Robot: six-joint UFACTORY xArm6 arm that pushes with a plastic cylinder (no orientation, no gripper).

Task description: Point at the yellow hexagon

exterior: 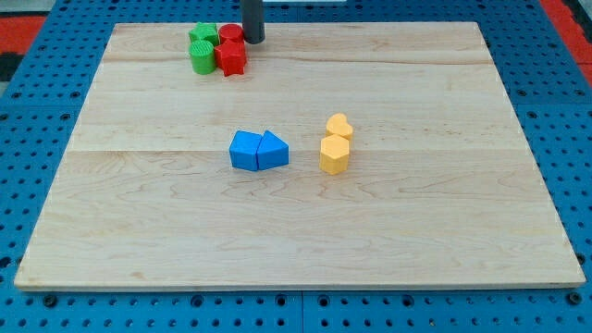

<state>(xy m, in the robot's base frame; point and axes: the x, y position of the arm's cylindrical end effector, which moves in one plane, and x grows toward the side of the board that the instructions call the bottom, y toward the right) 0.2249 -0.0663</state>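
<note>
Tip: my tip (252,41) sits at the wooden table's (416,231) top edge, touching the red blocks (230,54).
Yellow hexagon block (334,154): mid-table, well apart from it.
Tool: none, just a rod.

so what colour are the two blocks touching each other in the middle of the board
Both blue: the blue block on the left and the blue triangular block, clear in the camera view.

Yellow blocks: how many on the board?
2. The yellow hexagon sits right of centre; a yellow heart-like block touches it on the side toward the view's top. None appear hidden. My tip is far off, by the red blocks.
</note>
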